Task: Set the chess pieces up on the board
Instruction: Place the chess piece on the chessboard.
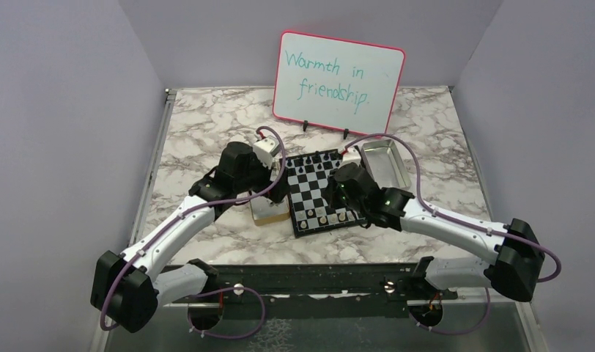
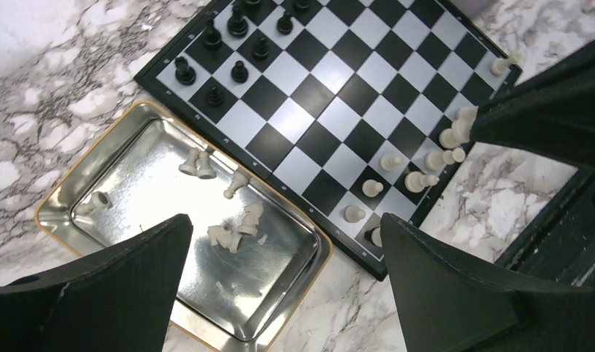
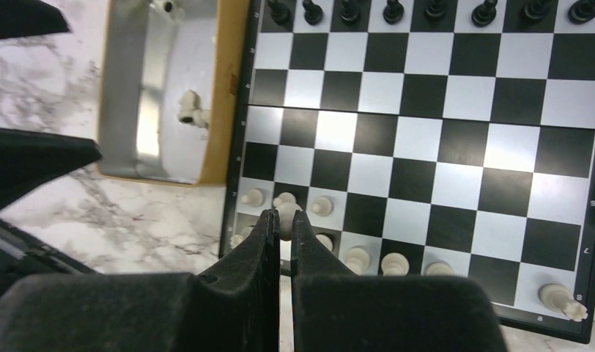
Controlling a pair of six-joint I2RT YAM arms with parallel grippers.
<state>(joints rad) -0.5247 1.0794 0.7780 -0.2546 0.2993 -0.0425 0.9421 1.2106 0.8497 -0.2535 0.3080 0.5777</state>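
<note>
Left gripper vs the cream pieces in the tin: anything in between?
Nothing visible. The left gripper hangs open over the tin, and the cream pieces lie loose on its floor, uncovered.

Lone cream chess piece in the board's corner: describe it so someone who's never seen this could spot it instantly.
Start at the chequered board on the marble table, with black pieces lining its far edge. Follow the cream row along the near edge to the right-hand corner. The lone cream piece sits there, an empty square from its neighbours.
</note>
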